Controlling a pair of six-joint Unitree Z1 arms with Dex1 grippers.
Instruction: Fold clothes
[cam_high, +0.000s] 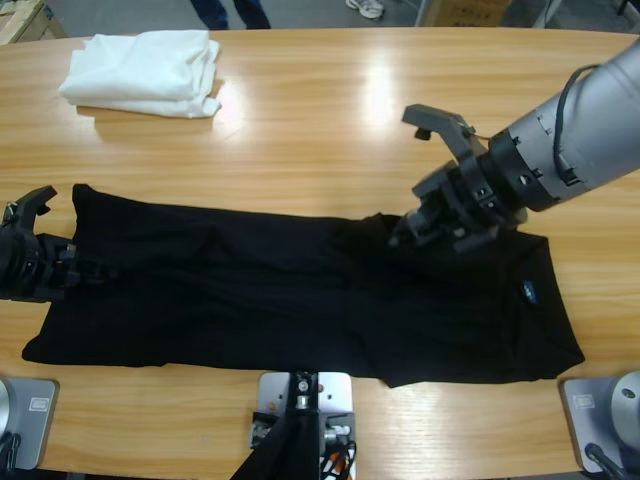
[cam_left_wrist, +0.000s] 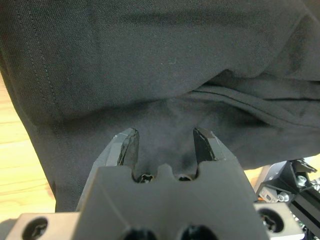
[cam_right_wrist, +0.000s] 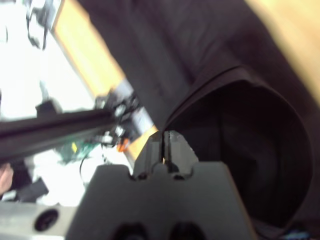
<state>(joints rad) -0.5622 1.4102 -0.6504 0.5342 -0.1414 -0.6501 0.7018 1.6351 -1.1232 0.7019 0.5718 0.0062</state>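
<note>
Black trousers are lying flat across the wooden table (cam_high: 330, 120); left gripper (cam_left_wrist: 166, 145) is gaping open over them at 9 o'clock, right gripper (cam_right_wrist: 166, 145) is sitting clamped together at 2 o'clock.

Silver-grey arm (cam_high: 575, 130), black cable, black claw (cam_high: 420, 215).

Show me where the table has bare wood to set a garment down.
Bare wood: the wide band between the white pile and the black trousers, running to the far edge, and the near strip under the trousers' edge. Crowded: the trousers' two ends, where the left gripper and right gripper work.
</note>
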